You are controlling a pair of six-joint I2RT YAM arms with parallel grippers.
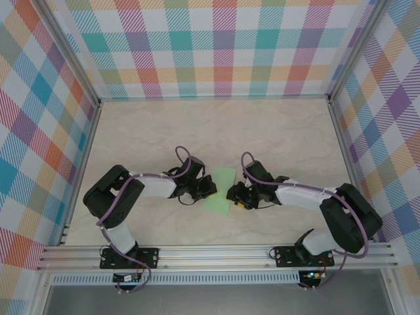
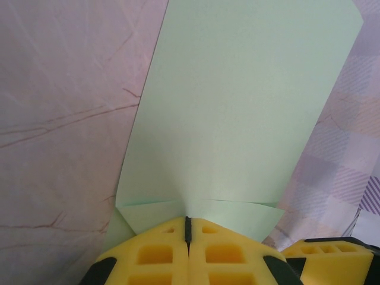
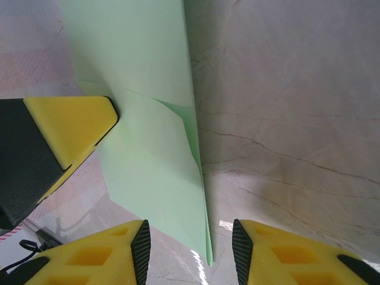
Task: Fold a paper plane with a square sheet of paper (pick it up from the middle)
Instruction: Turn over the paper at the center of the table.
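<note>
The left gripper (image 2: 187, 224) is pressed together, pinching one edge of the folded green sheet of paper (image 2: 237, 107). The right gripper (image 3: 189, 240) stands partly spread, with a corner of the sheet lying between its fingers.

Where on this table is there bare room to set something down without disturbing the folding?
The far half of the table, between the sheet of paper and the back wall, is bare. It is crowded in the near middle, where the left gripper and right gripper flank the sheet.
</note>
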